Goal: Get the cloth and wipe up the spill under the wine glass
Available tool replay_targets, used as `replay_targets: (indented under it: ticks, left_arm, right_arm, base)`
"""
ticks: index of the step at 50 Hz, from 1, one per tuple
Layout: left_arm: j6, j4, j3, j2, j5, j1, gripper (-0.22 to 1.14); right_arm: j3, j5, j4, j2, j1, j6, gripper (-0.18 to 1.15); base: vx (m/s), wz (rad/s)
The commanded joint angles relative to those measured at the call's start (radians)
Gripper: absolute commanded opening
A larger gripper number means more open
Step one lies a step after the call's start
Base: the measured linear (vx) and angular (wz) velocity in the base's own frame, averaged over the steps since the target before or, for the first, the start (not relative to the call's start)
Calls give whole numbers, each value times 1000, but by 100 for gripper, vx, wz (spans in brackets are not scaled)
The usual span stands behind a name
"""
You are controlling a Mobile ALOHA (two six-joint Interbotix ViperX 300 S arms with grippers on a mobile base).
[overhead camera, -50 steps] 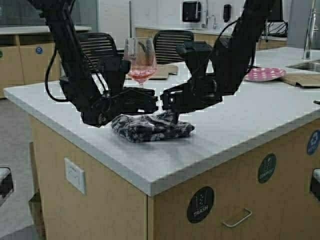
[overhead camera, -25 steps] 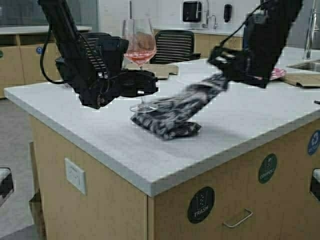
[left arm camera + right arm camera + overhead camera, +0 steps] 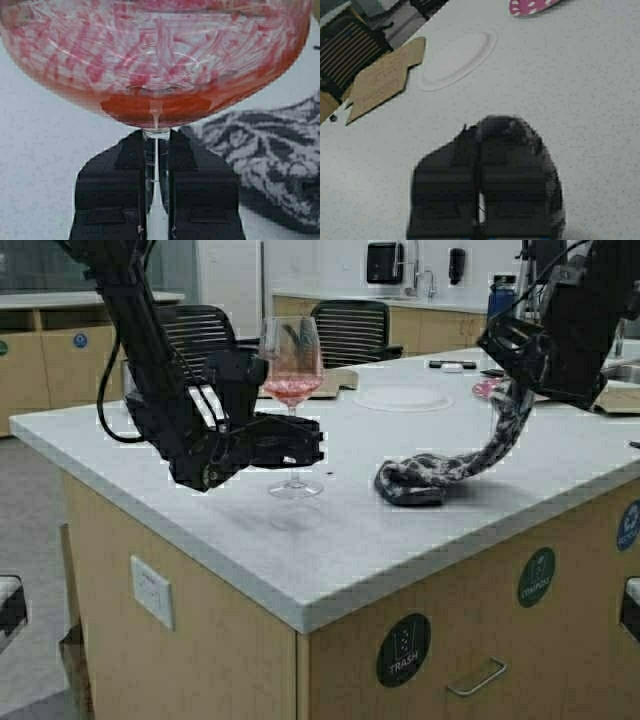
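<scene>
**Cloth dragged clear, glass still held just off the surface**

Now the nearest thing is the bare patch of surface (image 3: 290, 515) at about 6 o'clock from the wine glass (image 3: 291, 390), where a faint smudge shows; whether it is wet or only shadow cannot be told. A second ago the cloth (image 3: 440, 468) lay bunched on this spot with both arms over it and the glass held up.

Next back, the glass hangs with its foot a little above the surface. The left gripper (image 3: 310, 443) has its jaws closed on the stem, which the left wrist view confirms: the stem (image 3: 156, 155) runs between both pads, red dregs in the bowl above.

At about 3 o'clock from the glass, well apart, the cloth's lower end rests heaped on the surface while its upper end hangs from the right gripper (image 3: 520, 390), raised toward 2 o'clock, jaws clamped on the fabric. Since half a second ago it has been pulled rightward, off the wiped spot.

Farther off lie a white plate (image 3: 405, 398) and flattened cardboard (image 3: 380, 80).

Judging by this, the wiping looks finished or nearly so; what seems left is setting the glass down and releasing both.
</scene>
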Motion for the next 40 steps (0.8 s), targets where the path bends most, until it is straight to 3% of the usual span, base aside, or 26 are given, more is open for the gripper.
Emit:
replay_targets:
  ticks: [1, 18, 33, 40]
  left_arm:
    - [5, 2, -57, 5, -6, -3, 22]
    - [17, 2, -74, 60, -23, -3, 26]
    - [41, 23, -84, 80, -32, -17, 75]
    - [67, 23, -75, 77, -32, -18, 80]
  right_arm:
    - [-6, -12, -6, -48, -3, -2, 7]
    - [-3, -12, -58, -48, -3, -2, 7]
    - [14, -12, -106, -48, -3, -2, 7]
    - [26, -12, -126, -48, -3, -2, 7]
  base:
    - [0, 0]
    - [0, 0]
    - [0, 0]
    - [0, 0]
